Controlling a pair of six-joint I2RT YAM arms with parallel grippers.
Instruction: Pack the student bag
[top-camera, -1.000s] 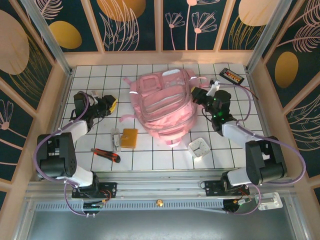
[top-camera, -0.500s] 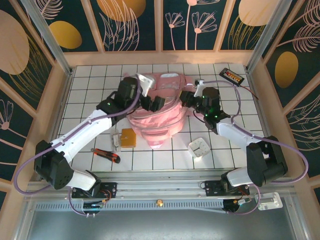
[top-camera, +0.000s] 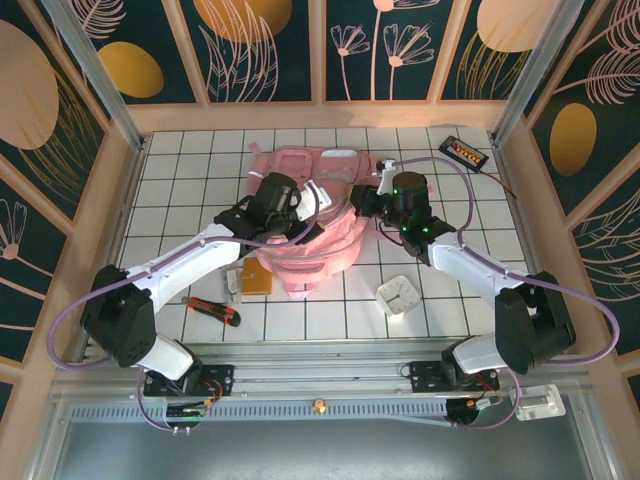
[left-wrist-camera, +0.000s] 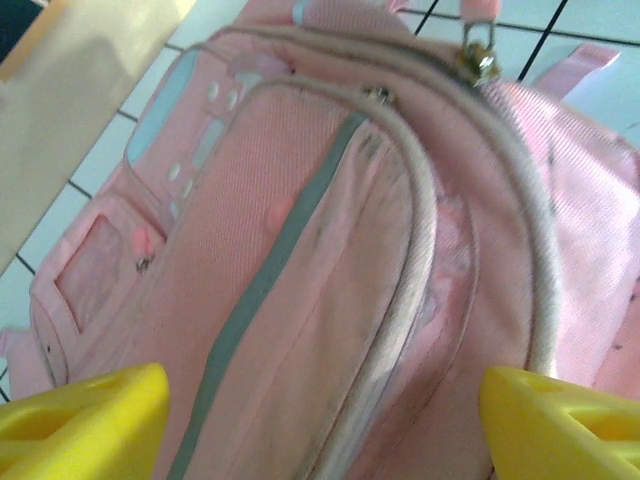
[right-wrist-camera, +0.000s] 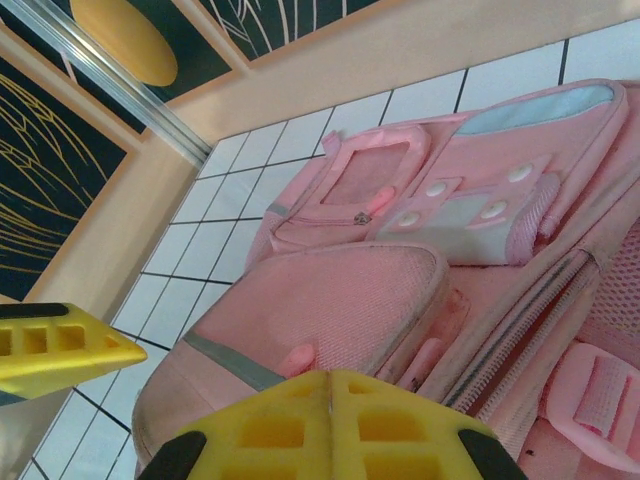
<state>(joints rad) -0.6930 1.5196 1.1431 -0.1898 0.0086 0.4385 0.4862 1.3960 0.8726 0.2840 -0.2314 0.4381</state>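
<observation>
Utility knife (top-camera: 212, 311): lies on the tiled table (top-camera: 180, 170) at near left, well apart from the bag; not packed.
Small white item (top-camera: 233, 282): lies on the tiles just beside the orange pad; too small to identify; not packed.
Orange pad (top-camera: 259, 275): flat on the tiles, at the bag's near-left edge; not packed.
Left gripper (left-wrist-camera: 325, 415): yellow fingers spread wide above the bag's front panel, with nothing between them but the fabric below.
Student bag (top-camera: 330, 245): sits mid-table between the two arms, bunched up and lying on its back with its pockets facing up. In the left wrist view the curved zip tracks look closed and a metal zip pull (left-wrist-camera: 480, 60) sits at the top; no opening shows.
Right gripper (right-wrist-camera: 328, 400): fingers pressed together at the bag's right side. I cannot tell whether any fabric is pinched between them.
White square case (top-camera: 398, 295): on the tiles near right of the bag; not packed.
Black box (top-camera: 465, 152): far right corner, well apart from the bag; not packed.
Progress: looks early. Every loose item I can see is outside the bag.
Left to do: probably open a compartment, then load the items and close it.
</observation>
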